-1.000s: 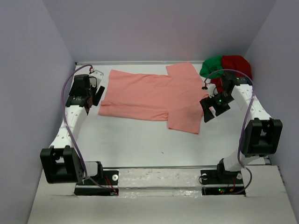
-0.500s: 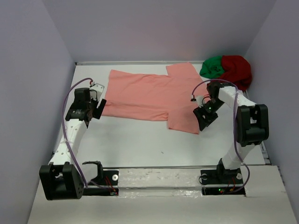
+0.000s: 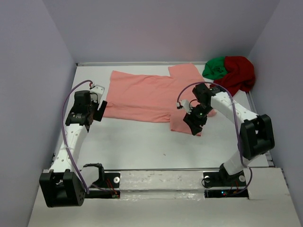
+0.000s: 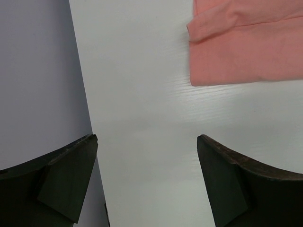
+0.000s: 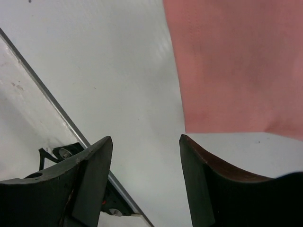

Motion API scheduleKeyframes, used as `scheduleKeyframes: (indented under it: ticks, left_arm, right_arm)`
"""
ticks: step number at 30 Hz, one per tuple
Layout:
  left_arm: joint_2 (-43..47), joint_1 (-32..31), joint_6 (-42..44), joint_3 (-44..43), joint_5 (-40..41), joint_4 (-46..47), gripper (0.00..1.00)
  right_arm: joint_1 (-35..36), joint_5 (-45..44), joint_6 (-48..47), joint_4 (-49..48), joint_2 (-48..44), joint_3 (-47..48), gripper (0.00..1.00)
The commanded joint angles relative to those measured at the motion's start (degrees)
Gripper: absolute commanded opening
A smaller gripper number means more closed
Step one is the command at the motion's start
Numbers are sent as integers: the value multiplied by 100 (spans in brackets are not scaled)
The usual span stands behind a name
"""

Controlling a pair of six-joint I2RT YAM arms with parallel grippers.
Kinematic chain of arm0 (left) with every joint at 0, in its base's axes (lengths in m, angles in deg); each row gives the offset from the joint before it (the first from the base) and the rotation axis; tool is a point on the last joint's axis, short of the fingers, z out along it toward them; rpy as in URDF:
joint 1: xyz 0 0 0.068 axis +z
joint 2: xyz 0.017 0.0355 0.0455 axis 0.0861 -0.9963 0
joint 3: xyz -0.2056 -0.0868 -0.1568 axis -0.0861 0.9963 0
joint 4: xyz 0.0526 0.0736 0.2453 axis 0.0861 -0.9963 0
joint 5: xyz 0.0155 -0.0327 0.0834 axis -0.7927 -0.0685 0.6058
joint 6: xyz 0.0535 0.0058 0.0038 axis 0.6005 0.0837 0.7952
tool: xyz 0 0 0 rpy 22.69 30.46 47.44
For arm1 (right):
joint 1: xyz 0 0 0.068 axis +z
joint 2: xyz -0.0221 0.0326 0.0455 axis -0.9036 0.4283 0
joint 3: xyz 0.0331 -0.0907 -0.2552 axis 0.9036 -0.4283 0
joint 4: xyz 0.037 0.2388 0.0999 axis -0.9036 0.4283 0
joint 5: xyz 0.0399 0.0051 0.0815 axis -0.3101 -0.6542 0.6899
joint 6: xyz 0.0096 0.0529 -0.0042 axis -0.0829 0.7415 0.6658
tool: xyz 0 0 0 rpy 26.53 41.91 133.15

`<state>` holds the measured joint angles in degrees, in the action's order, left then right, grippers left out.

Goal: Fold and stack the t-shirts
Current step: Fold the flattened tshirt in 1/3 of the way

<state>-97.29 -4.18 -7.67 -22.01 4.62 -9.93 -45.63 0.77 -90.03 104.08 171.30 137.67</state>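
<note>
Right gripper (image 3: pixel 193 124) hovering at pink sleeve

Jaws partly spread and pinching nothing, it is hanging over the near sleeve hem of the salmon-pink t-shirt (image 3: pixel 147 97). Left gripper (image 3: pixel 100 109) is gaping wide beside the shirt's left edge. Green t-shirt (image 3: pixel 215 67) and dark red t-shirt (image 3: pixel 240 72) are lying bunched far right.

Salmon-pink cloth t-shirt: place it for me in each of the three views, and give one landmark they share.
Top external: the salmon-pink cloth t-shirt lies spread flat across the far middle of the table.
Left wrist: upper right corner, only one corner of it in view.
Right wrist: upper right, its lower edge crossing mid-picture.
Shared landmark: the white table beneath it, bare beside the cloth in every view.
</note>
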Motion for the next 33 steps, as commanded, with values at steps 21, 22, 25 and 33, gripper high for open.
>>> scheduleKeyframes:
  ticks: [21,22,25,33]
  left_arm:
    - [485,258,-46,509,-99,259,99]
    - [485,267,-46,518,-81,267,99]
    - [459,276,-37,518,-90,276,99]
    - [450,267,-37,474,-204,294,99]
  right_arm:
    - [1360,-1992,-1041,-2955,-944,-1737,68]
    - [1360,-2001,-1023,-2973,-900,-1701,68]
    - [1422,-2045,-988,-3061,-672,-1569,66]
    - [1598,-2071,-742,-3395,-320,-1464,66]
